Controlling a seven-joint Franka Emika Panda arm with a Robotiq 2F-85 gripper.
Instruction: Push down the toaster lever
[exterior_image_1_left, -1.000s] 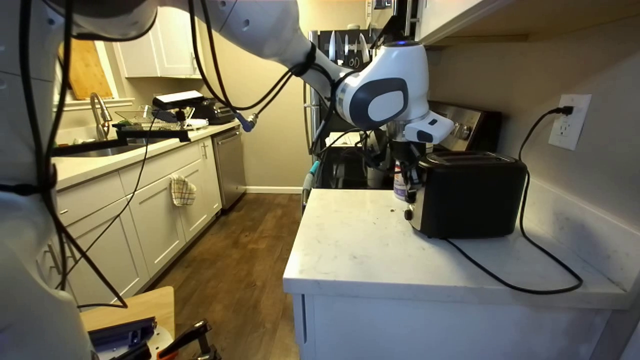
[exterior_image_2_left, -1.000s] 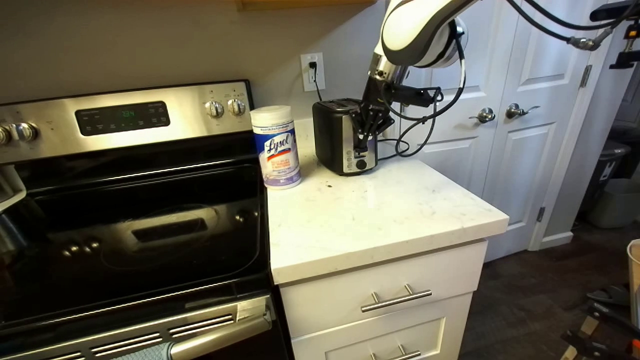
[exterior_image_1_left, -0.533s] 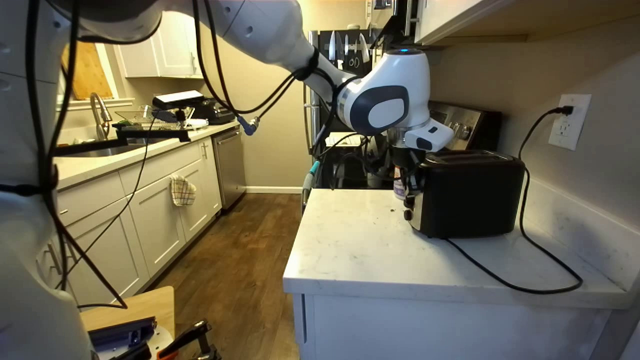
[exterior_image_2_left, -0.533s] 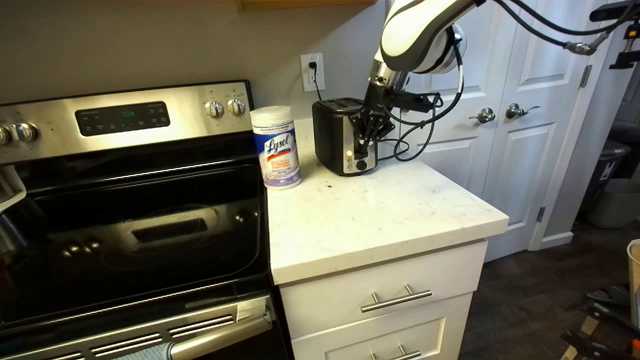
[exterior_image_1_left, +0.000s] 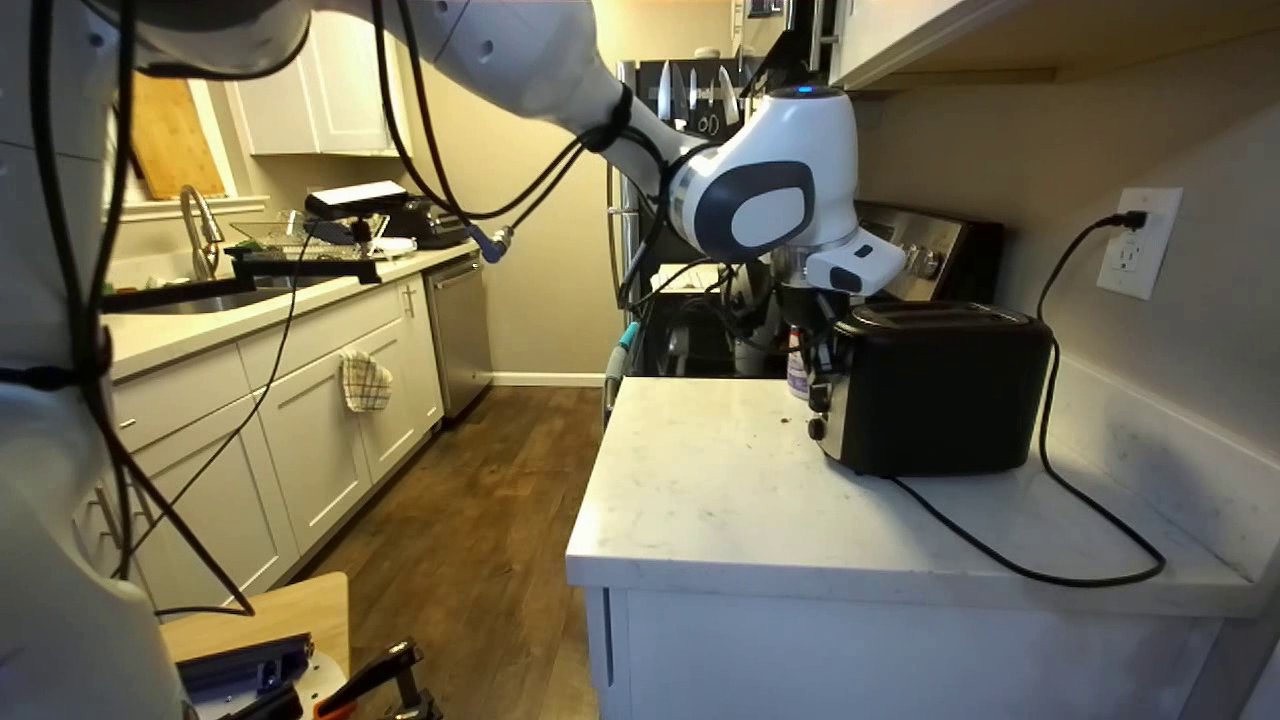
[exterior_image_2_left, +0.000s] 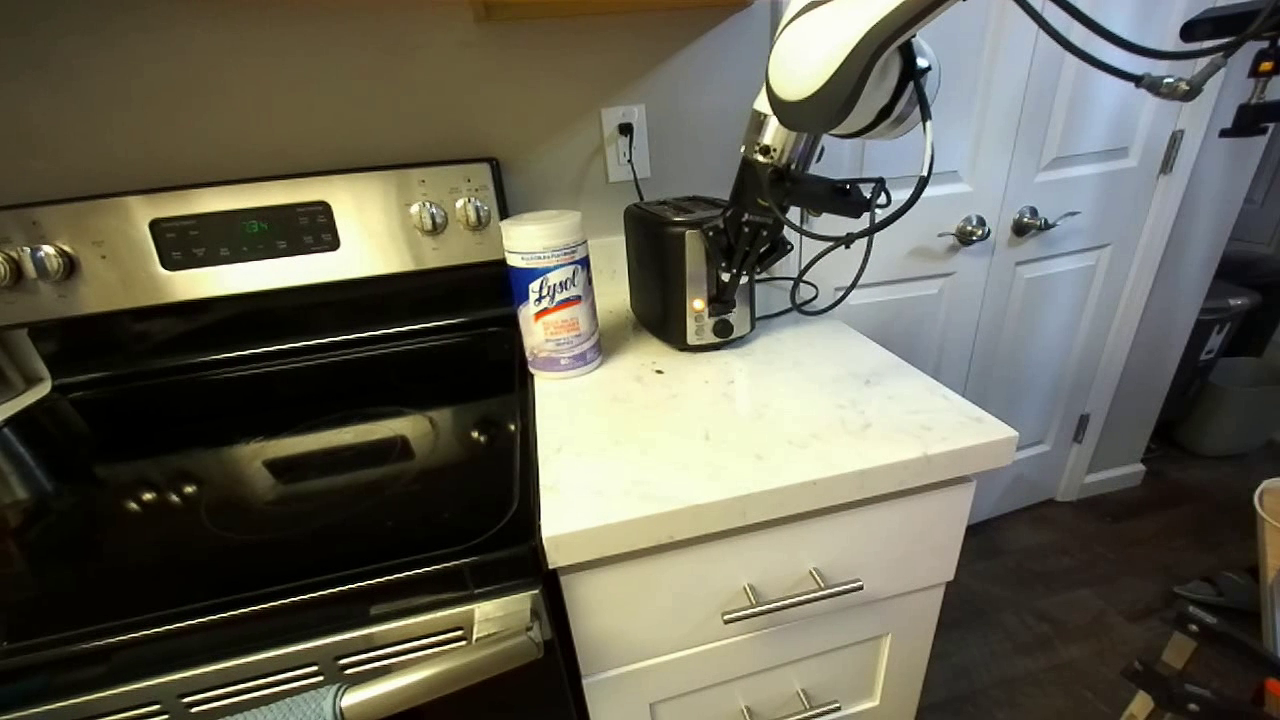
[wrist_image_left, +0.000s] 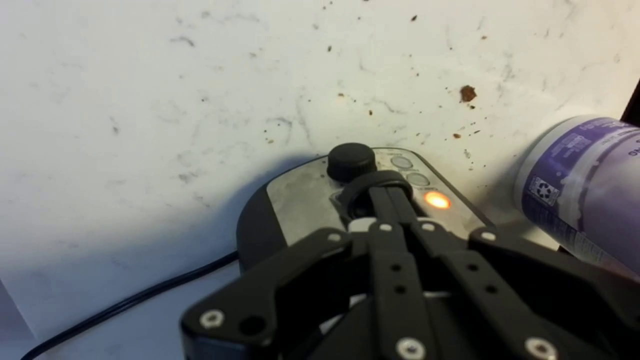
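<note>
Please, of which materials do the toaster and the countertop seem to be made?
Toaster: black, likely plastic or coated metal, by its soft sheen; its end panel looks metallic, being silvery grey. Countertop: smooth, perhaps stone or quartz, suggested by grey veining on white.

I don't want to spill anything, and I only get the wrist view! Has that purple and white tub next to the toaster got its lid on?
Observer: Yes, in an exterior view a white lid tops the tub.
Operator: Phew! What's on its other side?
Observer: A stove, so the tub stands between that and the toaster.
Operator: Is the toaster plugged in?
Observer: Yes, in an exterior view its cord runs up to a wall outlet and is plugged in there.
</note>
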